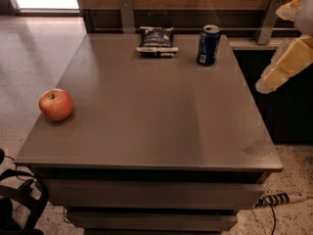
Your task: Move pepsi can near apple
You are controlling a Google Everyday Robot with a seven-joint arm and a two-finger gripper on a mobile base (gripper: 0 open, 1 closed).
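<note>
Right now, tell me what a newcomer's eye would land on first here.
The round red apple with yellowish patches sits alone near the left edge of the grey table. Far across, at the back right, stands the small dark blue pepsi can, with a flat dark blue snack bag to its left. The cream-coloured gripper hangs off the table's right side.

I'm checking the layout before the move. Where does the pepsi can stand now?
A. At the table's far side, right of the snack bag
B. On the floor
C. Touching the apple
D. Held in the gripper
A: the pepsi can stands upright at the far side of the table, right of the snack bag and far from the apple. The gripper hangs beyond the table's right edge, apart from the can.
</note>
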